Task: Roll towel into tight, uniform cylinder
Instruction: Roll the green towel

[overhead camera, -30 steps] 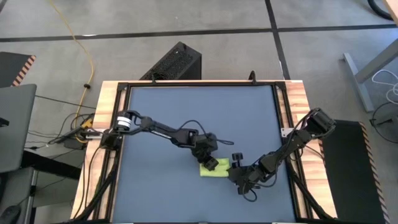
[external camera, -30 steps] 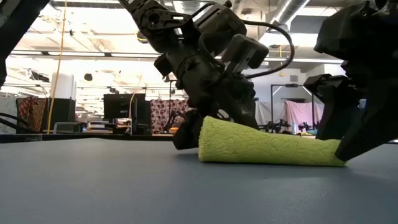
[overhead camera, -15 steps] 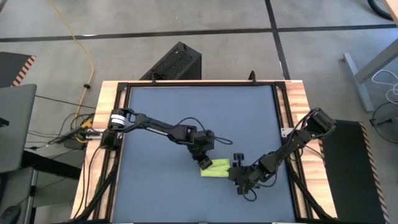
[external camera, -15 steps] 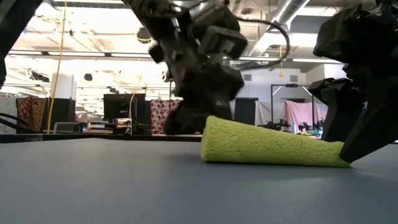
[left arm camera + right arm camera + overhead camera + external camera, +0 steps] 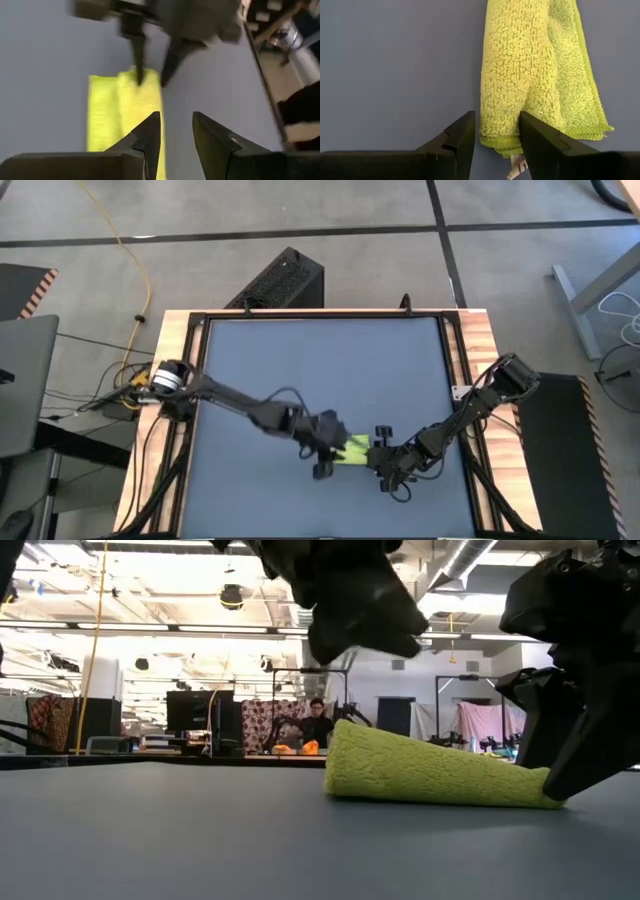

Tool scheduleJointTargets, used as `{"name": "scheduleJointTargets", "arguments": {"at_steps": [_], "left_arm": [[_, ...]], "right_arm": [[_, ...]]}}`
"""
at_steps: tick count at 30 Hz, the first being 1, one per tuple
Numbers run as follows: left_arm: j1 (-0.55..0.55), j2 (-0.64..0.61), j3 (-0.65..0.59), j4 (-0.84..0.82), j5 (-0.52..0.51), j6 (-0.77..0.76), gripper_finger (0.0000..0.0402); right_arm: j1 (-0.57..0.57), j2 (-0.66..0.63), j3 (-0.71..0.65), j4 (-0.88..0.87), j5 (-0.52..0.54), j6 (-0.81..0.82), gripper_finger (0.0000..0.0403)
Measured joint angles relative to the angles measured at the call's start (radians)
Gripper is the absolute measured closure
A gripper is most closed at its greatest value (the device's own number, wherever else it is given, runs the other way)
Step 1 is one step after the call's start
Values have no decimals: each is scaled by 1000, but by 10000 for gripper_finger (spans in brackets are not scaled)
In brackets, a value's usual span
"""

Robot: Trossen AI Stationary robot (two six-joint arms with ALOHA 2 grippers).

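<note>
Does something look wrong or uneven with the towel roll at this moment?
Yes. The towel is not a uniform cylinder: in the low view it is thick at one end and tapers toward the right gripper. The right wrist view shows a loose layer beside the roll.

Two slim dark arms built of jointed black segments, with thin black cables looping loose beside the links; a pale silver-white collar near the left arm's (image 5: 225, 392) base. Right arm (image 5: 470, 412) matte black throughout, its base joint blocky. Dark wedge-shaped fingers (image 5: 457, 137) on each gripper, tapering to pointed, flat-faced tips with faceted edges.
</note>
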Motion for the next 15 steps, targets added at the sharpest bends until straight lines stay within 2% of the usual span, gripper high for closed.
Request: {"name": "scheduleJointTargets", "arguments": {"at_steps": [6,12,15], "left_arm": [[-92,89,-2,-32,-104,122,299],[-163,101,-2,-37,-377,156,299],[-188,99,-1,-37,-413,226,299]], "right_arm": [[-15,0,0,1,1,16,227],[-23,0,0,3,-1,19,227],[-24,0,0,2,-8,19,227]]}}
